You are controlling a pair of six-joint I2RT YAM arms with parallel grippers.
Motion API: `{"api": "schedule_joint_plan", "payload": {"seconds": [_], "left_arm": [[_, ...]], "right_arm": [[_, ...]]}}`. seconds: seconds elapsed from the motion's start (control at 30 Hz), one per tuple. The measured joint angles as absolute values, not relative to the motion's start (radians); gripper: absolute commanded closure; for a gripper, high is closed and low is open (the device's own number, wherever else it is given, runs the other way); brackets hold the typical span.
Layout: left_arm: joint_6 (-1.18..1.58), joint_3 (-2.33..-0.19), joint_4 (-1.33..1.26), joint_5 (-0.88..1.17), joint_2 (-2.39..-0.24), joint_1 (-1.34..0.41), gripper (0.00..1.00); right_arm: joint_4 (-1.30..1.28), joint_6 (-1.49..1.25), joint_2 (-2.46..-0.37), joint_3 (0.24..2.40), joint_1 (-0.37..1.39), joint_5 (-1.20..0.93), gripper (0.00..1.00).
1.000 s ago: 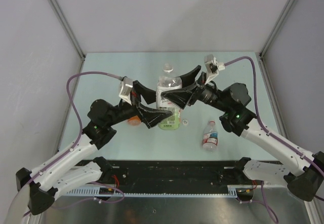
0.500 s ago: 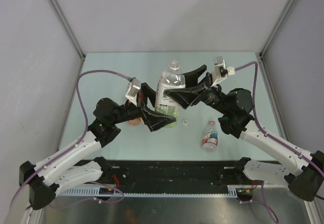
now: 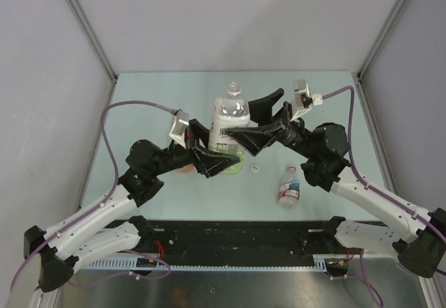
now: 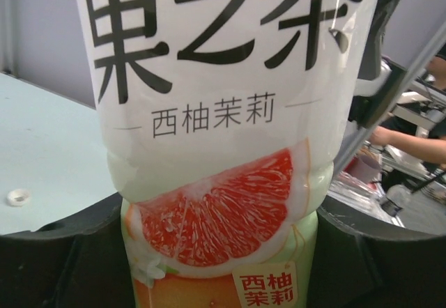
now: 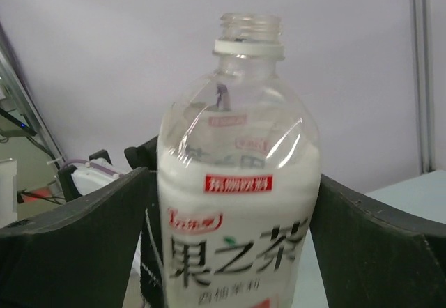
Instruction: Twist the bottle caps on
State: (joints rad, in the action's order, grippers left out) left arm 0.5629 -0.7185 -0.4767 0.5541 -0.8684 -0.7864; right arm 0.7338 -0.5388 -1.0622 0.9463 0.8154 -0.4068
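Since one second ago, the right hand (image 3: 242, 121) has drawn its wrist toward 3 o'clock. The open neck of the white-label bottle (image 3: 226, 109) has shifted slightly toward 12 o'clock in the overhead view. The left hand (image 3: 224, 162) has closed in on the bottle's base.

We read the counter (image 3: 153, 92) from 9 o'clock to 3 o'clock.

1. The orange bottle (image 3: 185, 167) shows only as an orange patch under the left arm. The rest is hidden.
2. The left hand is clamped on the lower body of the white-label bottle. In the left wrist view, both fingers meet the bottle's sides level with the lower part of the grapefruit picture.
3. The white-label bottle is held upright above the centre of the counter. Its neck is uncapped, with the threads and white collar ring bare. Its base is clear of the counter.
4. One white cap (image 3: 255, 169) lies on the counter at 4 o'clock of that bottle, near it but apart.
5. The right hand has its fingers apart, flanking the bottle's shoulder from 3 o'clock. In the right wrist view, a thin gap shows beside one finger. At the other finger we cannot confirm contact.
6. The red-and-white-label bottle (image 3: 289, 186) sits at 5 o'clock of the cap, apart from both hands. We cannot tell whether it is capped.
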Motion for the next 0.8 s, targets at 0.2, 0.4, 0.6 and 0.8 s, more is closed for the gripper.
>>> {"api": "schedule_joint_plan", "payload": {"seconds": [0.2, 0.4, 0.6, 0.8], "left_arm": [[0.476, -0.677, -0.493, 0.463, -0.820, -0.779, 0.66], [0.315, -0.546, -0.502, 0.281, -0.756, -0.779, 0.89], [0.172, -0.429, -0.494, 0.178, -0.757, -0.779, 0.90], [0.119, -0.346, -0.485, 0.168, -0.725, -0.779, 0.87]], "right_arm": [[0.596, -0.452, -0.984, 0.946, 0.815, -0.357, 0.01], [0.332, -0.337, -0.849, 0.946, 0.815, -0.206, 0.01], [-0.010, -0.334, -0.811, 0.947, 0.797, 0.179, 0.01], [-0.297, -0.394, -1.009, 0.947, 0.707, 0.318, 0.03]]}}
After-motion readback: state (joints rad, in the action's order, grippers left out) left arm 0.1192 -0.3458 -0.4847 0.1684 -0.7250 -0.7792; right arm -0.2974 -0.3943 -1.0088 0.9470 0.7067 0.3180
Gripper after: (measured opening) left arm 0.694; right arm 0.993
